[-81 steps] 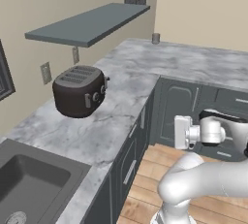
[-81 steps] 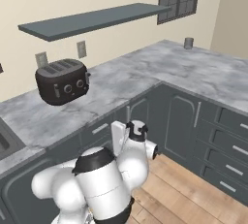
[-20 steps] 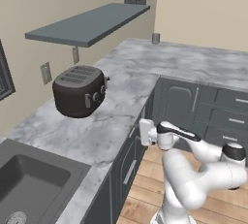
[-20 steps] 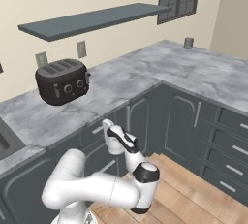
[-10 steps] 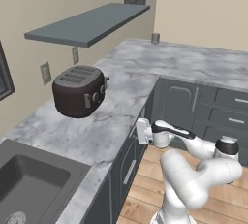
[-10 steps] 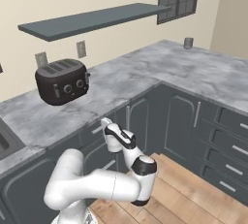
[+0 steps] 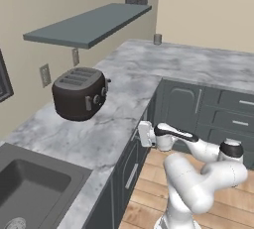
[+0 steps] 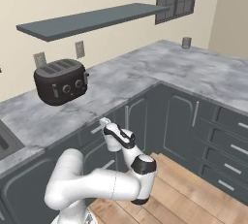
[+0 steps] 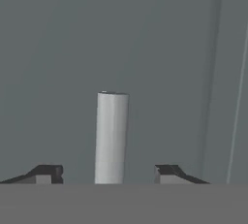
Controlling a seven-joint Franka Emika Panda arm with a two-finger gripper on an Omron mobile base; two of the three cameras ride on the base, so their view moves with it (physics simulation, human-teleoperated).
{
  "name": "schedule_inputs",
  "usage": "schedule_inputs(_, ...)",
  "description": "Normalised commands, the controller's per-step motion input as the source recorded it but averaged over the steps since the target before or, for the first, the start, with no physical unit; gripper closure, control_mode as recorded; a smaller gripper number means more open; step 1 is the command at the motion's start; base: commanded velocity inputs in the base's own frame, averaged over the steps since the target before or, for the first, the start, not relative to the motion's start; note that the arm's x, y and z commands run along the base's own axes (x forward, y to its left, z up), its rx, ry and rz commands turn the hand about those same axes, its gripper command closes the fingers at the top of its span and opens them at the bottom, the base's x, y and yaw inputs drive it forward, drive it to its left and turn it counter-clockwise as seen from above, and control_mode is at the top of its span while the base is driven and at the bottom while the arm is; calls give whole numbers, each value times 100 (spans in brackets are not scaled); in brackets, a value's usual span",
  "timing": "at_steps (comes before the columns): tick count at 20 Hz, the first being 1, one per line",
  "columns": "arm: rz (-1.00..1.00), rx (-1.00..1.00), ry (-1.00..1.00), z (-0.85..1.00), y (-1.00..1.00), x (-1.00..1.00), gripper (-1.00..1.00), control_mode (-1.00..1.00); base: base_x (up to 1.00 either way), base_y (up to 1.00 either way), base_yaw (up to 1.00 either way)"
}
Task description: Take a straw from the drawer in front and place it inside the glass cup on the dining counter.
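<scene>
Grey drawer (image 9: 72,48) front now close before pincer (image 9: 109,172), arm reached further in than earlier. Pincer fingers apart around silver handle (image 9: 112,136), not clamped. Marble surface (image 7: 119,104) carries toaster (image 7: 79,93); cup (image 7: 157,38) at far end.

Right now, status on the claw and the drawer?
Claw at the drawer front, fingers either side of its silver handle, gap visible, not clamped. Drawer shut. Nothing in the way.

Base views look forward-down over toaster (image 7: 79,93) and counter (image 7: 149,74), from opposite sides; hand view faces drawer (image 9: 72,48) closely.
</scene>
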Motion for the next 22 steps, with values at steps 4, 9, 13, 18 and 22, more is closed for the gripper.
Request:
schedule_inputs(4, 0, 7, 0, -37, 1, 0, 100, -100, 0, 0, 0)
schedule_inputs(9, 0, 7, 0, -40, -1, -2, 100, -100, 0, 0, 0)
schedule_inputs(13, 0, 1, 0, -40, -33, -27, 100, -100, 0, 0, 0)
schedule_inputs(18, 0, 0, 0, -42, -59, -31, 100, -100, 0, 0, 0)
schedule_inputs(22, 0, 0, 0, -41, -87, -35, 100, -100, 0, 0, 0)
